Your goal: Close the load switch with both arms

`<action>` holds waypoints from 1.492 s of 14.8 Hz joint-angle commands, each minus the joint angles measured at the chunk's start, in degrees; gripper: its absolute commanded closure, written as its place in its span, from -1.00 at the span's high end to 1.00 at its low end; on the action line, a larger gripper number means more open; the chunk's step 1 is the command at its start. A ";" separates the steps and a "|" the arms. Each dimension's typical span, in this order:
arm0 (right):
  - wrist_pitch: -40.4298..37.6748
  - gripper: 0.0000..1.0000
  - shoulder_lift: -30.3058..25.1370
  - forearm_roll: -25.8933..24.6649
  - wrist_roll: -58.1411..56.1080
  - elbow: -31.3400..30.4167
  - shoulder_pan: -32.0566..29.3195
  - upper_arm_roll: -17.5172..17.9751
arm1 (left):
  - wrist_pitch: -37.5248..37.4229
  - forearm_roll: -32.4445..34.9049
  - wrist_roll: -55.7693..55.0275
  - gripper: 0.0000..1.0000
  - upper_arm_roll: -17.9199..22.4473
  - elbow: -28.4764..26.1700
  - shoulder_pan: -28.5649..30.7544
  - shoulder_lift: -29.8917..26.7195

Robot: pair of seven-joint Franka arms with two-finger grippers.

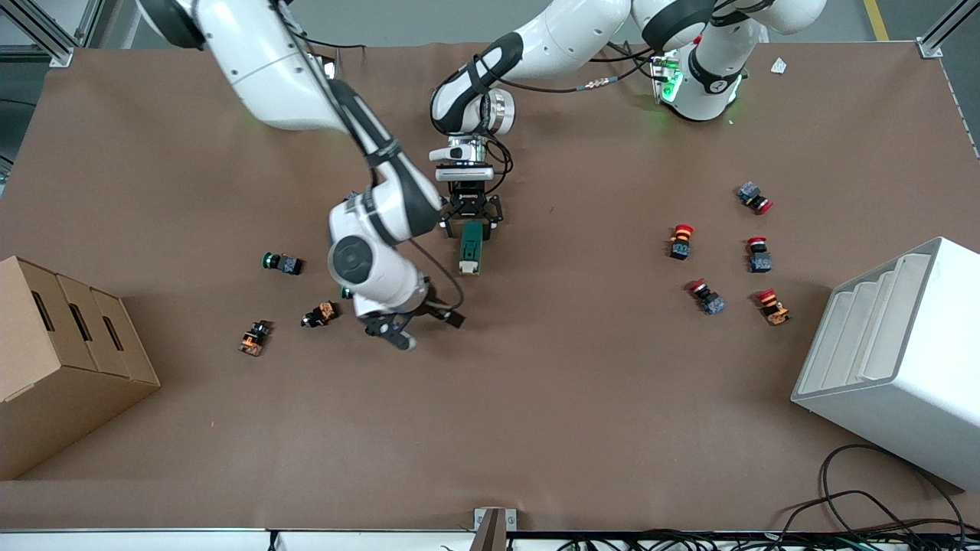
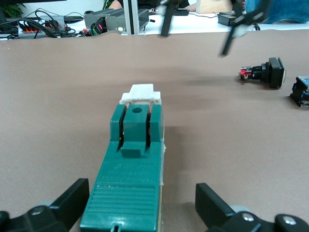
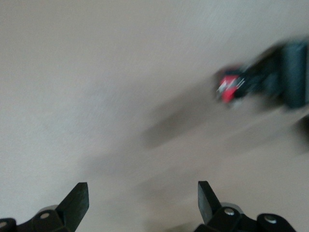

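The load switch (image 1: 470, 249) is a dark green oblong block lying flat in the middle of the table, its white lever (image 1: 468, 266) at the end nearer the front camera. My left gripper (image 1: 472, 218) is open and straddles the switch's other end. In the left wrist view the switch (image 2: 133, 159) lies between my left gripper's (image 2: 142, 203) fingers, with a gap on each side, and the lever (image 2: 141, 93) is at its tip. My right gripper (image 1: 394, 333) is open and empty above bare table, beside a push button (image 1: 321, 314). The blurred right wrist view shows my right gripper (image 3: 142, 198) over the mat.
Several push buttons (image 1: 282, 262) lie toward the right arm's end, several red-capped ones (image 1: 680, 241) toward the left arm's end. A cardboard box (image 1: 61, 360) stands at the right arm's end. A white bin (image 1: 896, 360) stands at the left arm's end.
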 commanded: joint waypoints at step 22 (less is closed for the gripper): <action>-45.36 1.00 -28.05 -20.43 -53.06 6.90 -35.76 1.20 | -5.70 -77.61 82.16 1.00 -4.84 20.34 26.05 -27.93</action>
